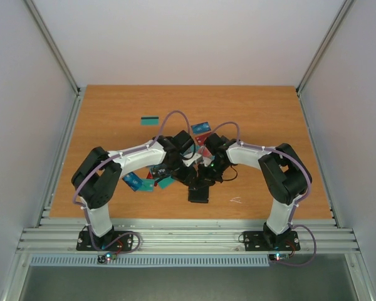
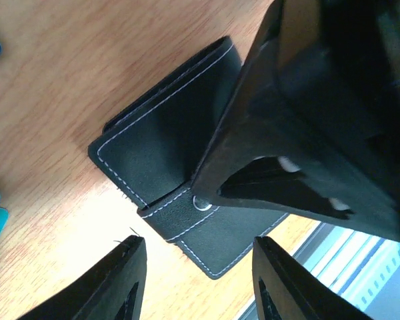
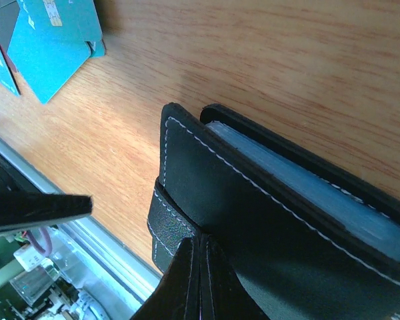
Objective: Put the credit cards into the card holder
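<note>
One holder (image 1: pixel 198 193) is present. It lies closed on the table (image 1: pixel 269 119), near the front edge and midway between the two arm bases. A bluish layer is seen between its covers in the right wrist view; whether this is cards cannot be told.

At least eight cards are counted in the top view, and more may be hidden under the arms:
- One teal card (image 1: pixel 150 120) lies well beyond the holder, to its left.
- One blue card (image 1: pixel 202 126) and one red card (image 1: pixel 202 138) lie beyond the holder.
- A cluster of one blue card (image 1: pixel 133 182), one dark card (image 1: pixel 158 170), two teal cards and one red card (image 1: pixel 167 182) lies just left of the holder.

Two grippers are present. The left gripper (image 2: pixel 200 283) is held above the holder with its fingers spread and nothing between them. The right gripper (image 3: pixel 199 280) is pinched onto the holder's snap strap (image 2: pixel 180 217).

The table is orange-brown wood with visible grain. A small white scrap (image 1: pixel 236 200) lies right of the holder. The cell is enclosed by white walls on three sides, and grey slotted rails (image 1: pixel 188 237) run in front of the holder.
</note>
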{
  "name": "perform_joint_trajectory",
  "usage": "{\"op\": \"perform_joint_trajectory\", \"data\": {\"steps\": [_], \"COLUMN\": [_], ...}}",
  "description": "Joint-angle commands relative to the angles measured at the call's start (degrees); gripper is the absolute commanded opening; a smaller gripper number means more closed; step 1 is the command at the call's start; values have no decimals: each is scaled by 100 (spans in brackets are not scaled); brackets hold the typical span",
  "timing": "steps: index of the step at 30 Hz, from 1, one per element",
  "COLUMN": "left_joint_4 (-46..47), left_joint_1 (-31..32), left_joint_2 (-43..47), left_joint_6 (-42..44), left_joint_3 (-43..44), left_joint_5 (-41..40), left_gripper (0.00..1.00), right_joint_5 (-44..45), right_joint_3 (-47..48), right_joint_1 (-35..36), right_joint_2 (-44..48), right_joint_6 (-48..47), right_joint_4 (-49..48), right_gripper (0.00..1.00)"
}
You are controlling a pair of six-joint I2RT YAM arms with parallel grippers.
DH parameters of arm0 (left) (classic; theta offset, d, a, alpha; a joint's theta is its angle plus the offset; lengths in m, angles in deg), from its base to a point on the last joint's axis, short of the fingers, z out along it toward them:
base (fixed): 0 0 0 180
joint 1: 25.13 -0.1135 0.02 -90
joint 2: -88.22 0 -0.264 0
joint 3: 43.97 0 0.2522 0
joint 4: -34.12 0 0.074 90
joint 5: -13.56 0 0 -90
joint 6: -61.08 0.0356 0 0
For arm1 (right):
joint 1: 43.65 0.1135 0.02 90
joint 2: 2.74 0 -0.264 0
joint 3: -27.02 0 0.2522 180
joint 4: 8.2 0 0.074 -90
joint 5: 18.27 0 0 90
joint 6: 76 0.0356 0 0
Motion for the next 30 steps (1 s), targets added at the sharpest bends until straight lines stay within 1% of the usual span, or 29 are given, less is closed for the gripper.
{"op": "perform_joint_trajectory", "data": {"steps": [1,13,19,30], "left_joint_4": [548,1190,1338,1807], "left_joint_1": [22,69,81,97], "left_joint_2": [76,-148,-176,-237], "left_joint_6": [152,-384,-369,-487], "left_joint_3": [-315,-646,-777,-1130], "left_joint_5": [9,-293,-349,-223], "left_gripper": [44,43,41,41], "right_joint_5": [422,280,216,148], "right_joint_3": [44,81,54,48], "right_joint_1": [62,-38,-116,-131], "right_joint_2": [-263,-405,-424,-523], "right_joint_6": [-192,-364,-386,-388], "right_joint_4": [-27,53,40,-21], "right_gripper": [1,1,1,1]}}
